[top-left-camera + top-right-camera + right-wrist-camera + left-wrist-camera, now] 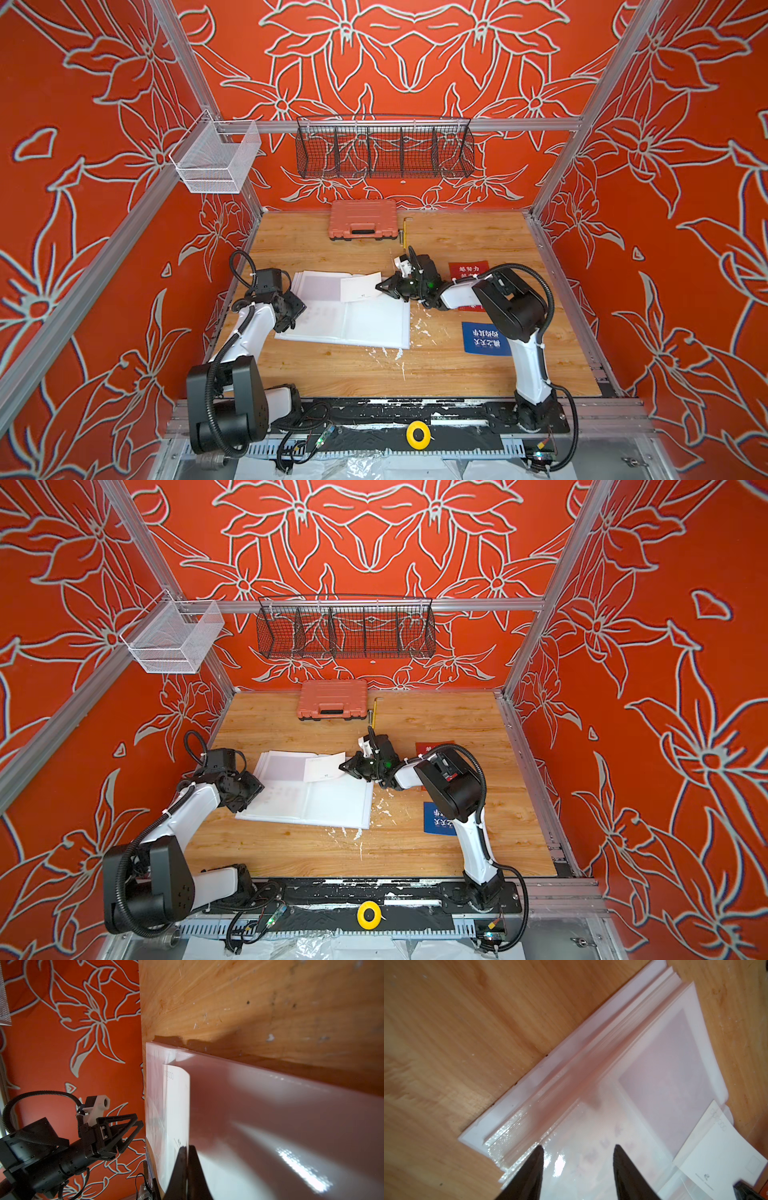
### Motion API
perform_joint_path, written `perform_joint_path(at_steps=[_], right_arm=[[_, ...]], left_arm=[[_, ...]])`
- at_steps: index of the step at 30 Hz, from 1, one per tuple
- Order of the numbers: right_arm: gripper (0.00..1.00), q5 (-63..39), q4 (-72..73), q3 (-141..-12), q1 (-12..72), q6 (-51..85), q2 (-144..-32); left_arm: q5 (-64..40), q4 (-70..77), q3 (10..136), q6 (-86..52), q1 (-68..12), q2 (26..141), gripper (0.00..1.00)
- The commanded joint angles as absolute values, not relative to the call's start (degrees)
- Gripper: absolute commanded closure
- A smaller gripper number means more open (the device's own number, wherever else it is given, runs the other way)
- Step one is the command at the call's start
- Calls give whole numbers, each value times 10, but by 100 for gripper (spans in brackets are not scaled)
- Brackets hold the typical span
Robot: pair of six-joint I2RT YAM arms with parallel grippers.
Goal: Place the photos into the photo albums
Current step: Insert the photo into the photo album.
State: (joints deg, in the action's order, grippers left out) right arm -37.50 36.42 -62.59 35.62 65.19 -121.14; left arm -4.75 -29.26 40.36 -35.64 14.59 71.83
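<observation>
Wood-grain tabletop (457, 374) and orange floral walls (415, 62) frame your workspace. Both top views give you the layout. The album (365, 328) lies open and flat, left of centre, with its white sleeve pages up. A white card (359, 286) sits over the album's far half near the spine. The right gripper (380, 287) reaches in from the right and meets that card at its short edge. These views show you the other loose photos. A red card (467, 268) is partly hidden behind the right arm, and a blue card (484, 338) with white characters lies nearer the front. An orange-pink case (363, 219) sits against the back wall.

Your right wrist view adds what the overhead cannot. The jaws are closed tight on the card's edge, and the card is bowed. It has a row of small printed boxes at its far corner, and clear film lies beside it. I cannot tell whether that corner is inside a sleeve.

Your left wrist view shows the left gripper (578, 1146) with its jaws partly spread and nothing between them. Its tips are low over the glossy left-hand page. I cannot tell whether they press on it.
</observation>
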Motion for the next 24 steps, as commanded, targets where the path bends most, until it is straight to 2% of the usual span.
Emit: perform_joint_path(at_steps=[1, 17, 24], right_arm=[[99, -382, 388, -639, 361, 668, -1227], [95, -285, 302, -743, 428, 680, -1278], [85, -259, 189, -824, 464, 650, -1301]], left_arm=[[-28, -296, 403, -360, 148, 714, 47], [-43, -271, 372, -364, 148, 717, 48], [-56, -261, 348, -357, 148, 711, 48]])
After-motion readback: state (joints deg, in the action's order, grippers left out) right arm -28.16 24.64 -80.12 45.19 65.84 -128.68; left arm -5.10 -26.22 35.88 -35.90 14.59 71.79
